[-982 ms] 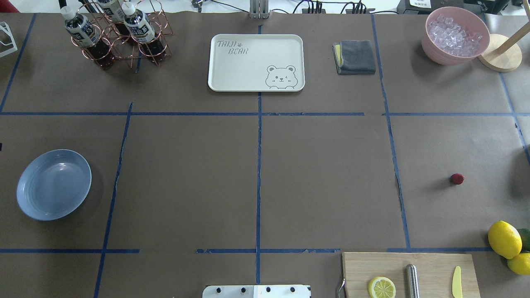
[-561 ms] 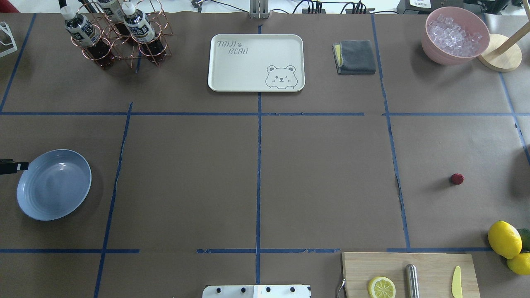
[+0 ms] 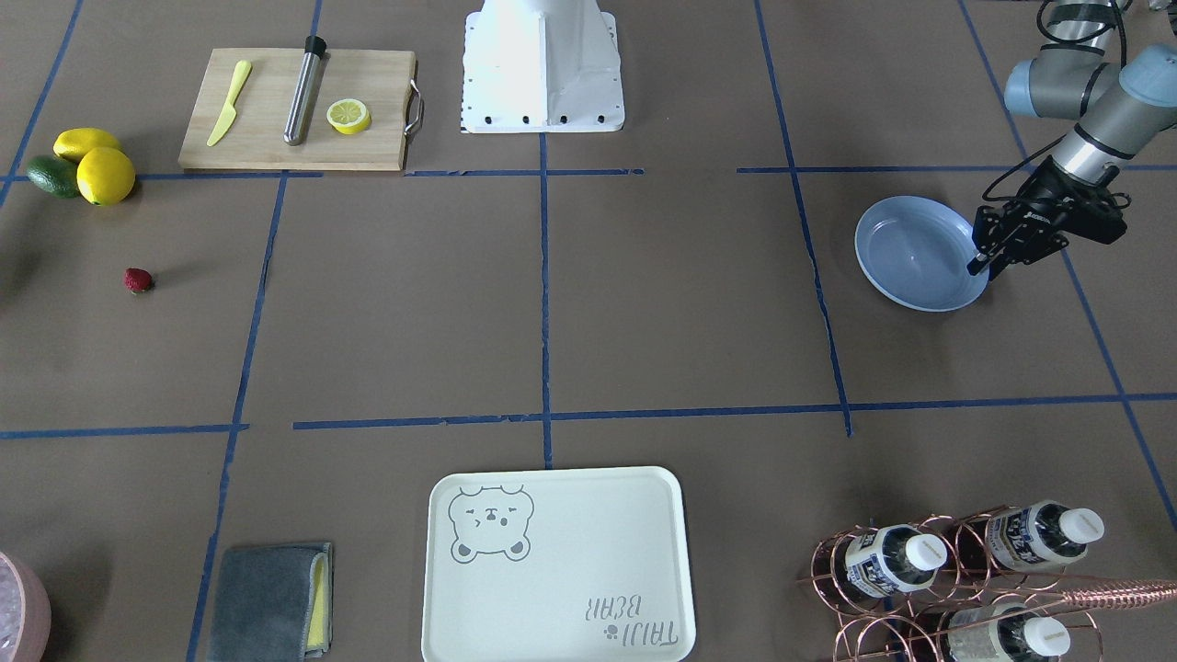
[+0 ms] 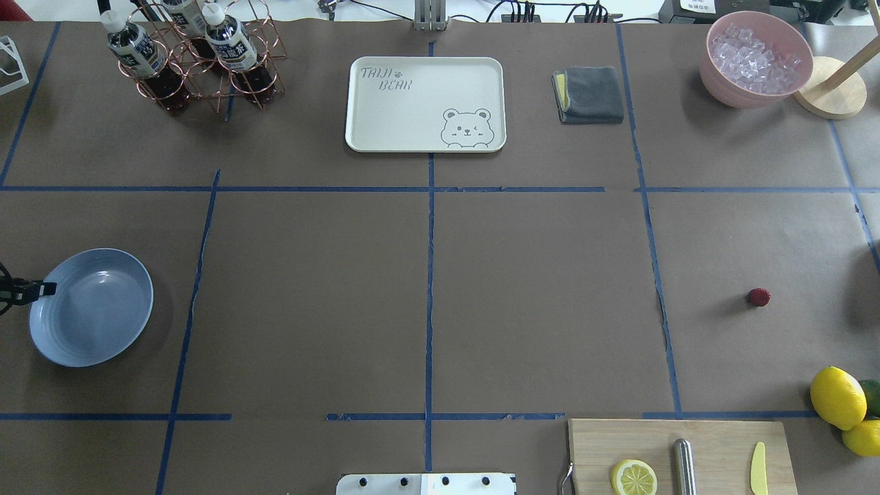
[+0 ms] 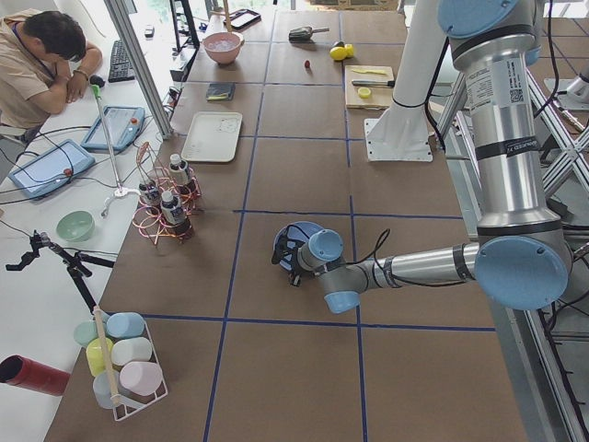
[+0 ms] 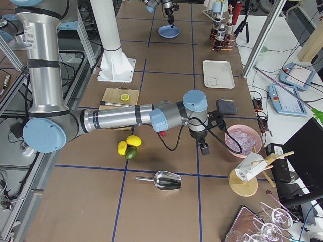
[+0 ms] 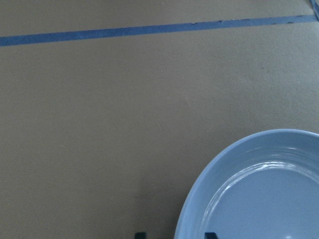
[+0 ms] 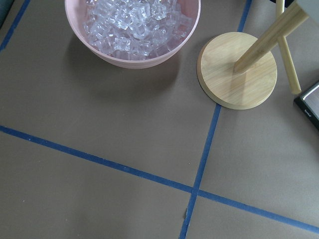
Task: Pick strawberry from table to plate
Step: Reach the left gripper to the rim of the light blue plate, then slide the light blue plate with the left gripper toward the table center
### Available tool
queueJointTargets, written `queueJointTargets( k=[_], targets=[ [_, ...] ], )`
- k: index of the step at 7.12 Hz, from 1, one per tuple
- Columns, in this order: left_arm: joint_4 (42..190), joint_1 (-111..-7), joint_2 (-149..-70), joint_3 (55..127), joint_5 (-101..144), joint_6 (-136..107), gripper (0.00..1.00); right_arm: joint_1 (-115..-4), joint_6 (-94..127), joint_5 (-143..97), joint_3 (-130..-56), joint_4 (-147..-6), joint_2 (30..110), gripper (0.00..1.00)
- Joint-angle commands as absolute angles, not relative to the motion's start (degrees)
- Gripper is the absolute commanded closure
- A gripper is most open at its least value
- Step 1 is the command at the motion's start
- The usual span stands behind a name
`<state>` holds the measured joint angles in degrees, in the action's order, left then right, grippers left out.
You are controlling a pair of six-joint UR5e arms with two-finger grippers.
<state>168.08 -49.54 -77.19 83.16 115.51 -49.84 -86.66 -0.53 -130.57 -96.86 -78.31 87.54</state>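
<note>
Hovering at light blue plate (image 3: 906, 257) rim: left gripper (image 3: 977, 267), fingers spread, straddling edge. Strawberry (image 4: 759, 297) on table (image 4: 536, 302), well apart from plate, near lemons (image 4: 837, 397). Right gripper (image 6: 204, 149): fingers wide open.

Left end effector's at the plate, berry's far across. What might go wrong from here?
The left end effector straddles the plate rim; any sideways move may shove or tip it. The strawberry lies far across the table, small and round, so a pinch may roll it toward the lemons.
</note>
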Motion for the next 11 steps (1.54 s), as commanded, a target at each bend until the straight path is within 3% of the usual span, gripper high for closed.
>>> queueJointTargets(
  k=[1,3,4,6,8,11],
  targets=[
    [167.35,-49.39,-77.87,85.93,116.36,-49.83,1.0,-86.66,-0.53,-130.78,-96.94,-78.31,87.54,0.0],
    [155.22,-49.39,-83.11,93.82,121.45,-50.01,1.0,-86.66,-0.53,-132.44,-97.29,-78.31,87.71,0.0],
    [144.95,-49.39,-89.76,97.09,121.2,-50.71,1.0,-86.75,-0.44,-132.63,-97.29,-78.31,87.8,0.0],
    [136.61,-46.43,-102.95,97.56,116.76,-59.36,1.0,-86.75,-0.44,-132.63,-97.03,-78.31,87.8,0.0],
    [131.6,-33.72,-113.77,95.98,106.15,-68.7,1.0,-86.75,-0.44,-132.63,-96.77,-78.31,87.8,0.0],
    [131.22,-24.53,-118.91,89.75,97.57,-70.05,1.0,-86.75,-0.44,-132.63,-96.77,-78.31,87.8,0.0]
  ],
)
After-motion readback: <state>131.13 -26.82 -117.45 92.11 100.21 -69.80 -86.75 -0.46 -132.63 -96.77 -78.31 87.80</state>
